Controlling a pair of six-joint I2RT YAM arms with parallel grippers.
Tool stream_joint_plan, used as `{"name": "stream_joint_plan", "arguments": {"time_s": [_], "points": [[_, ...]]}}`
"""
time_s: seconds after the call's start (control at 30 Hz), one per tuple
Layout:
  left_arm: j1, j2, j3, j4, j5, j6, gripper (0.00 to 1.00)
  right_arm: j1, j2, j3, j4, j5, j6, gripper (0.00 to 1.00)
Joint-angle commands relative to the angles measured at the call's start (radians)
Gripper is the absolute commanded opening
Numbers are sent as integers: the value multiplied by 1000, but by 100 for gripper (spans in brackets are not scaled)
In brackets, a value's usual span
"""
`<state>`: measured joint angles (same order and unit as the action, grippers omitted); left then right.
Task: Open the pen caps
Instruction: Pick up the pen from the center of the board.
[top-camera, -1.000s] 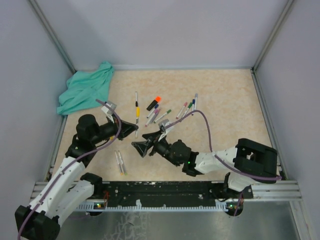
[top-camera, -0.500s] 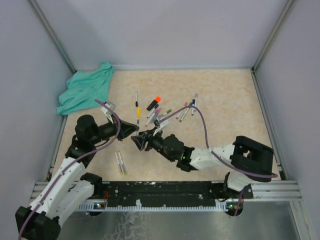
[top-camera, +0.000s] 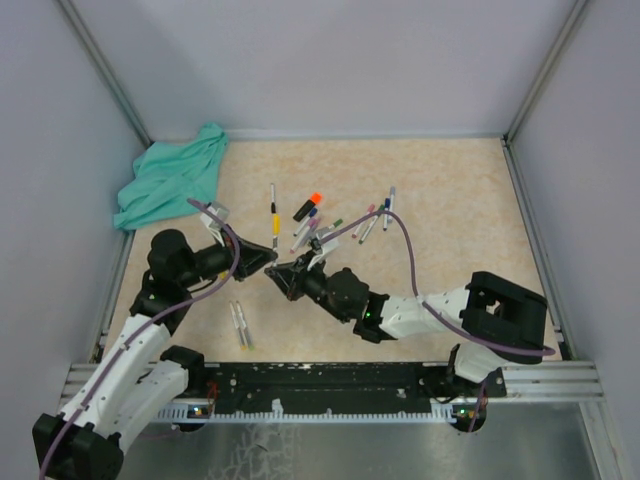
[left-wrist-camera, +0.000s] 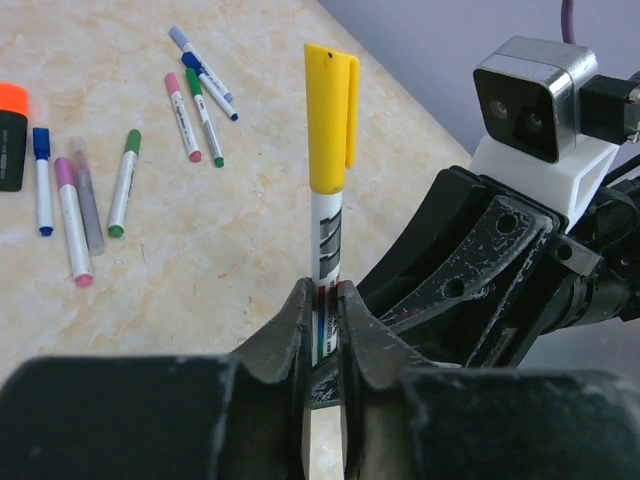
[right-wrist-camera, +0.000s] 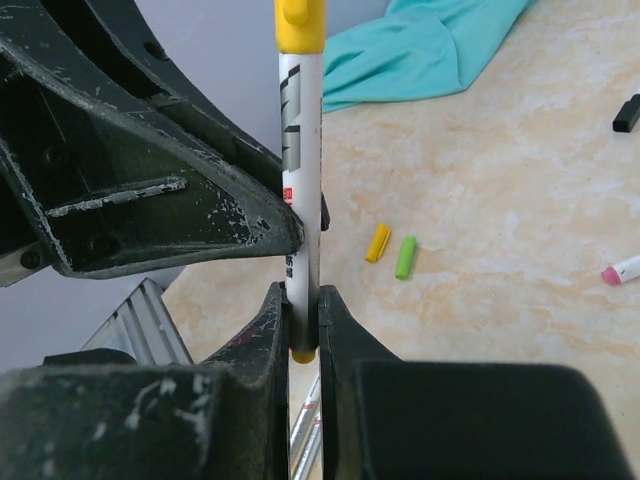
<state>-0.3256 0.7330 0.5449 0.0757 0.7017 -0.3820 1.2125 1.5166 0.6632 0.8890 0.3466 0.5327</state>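
One pen (left-wrist-camera: 326, 240) clamped by the right gripper as the left gripper (left-wrist-camera: 320, 300) opens
Only the right pinches its barrel tight; the yellow cap (left-wrist-camera: 330, 110) juts free beyond both.

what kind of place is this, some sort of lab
Probably a robotics lab work cell: a beige tabletop boxed in by plain grey panels, a left arm and right arm bolted to a metal rail, loose marker pens as props.
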Motion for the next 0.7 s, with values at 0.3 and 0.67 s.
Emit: {"name": "stream_joint_plan", "arguments": {"time_s": [0.3, 0.67], "points": [[80, -41, -11, 92, 156, -43, 74, -19, 54, -204, 404, -205, 53, 0], [160, 96, -107, 519, 449, -353, 65, -27, 126, -233, 582, -327, 53, 0]]}}
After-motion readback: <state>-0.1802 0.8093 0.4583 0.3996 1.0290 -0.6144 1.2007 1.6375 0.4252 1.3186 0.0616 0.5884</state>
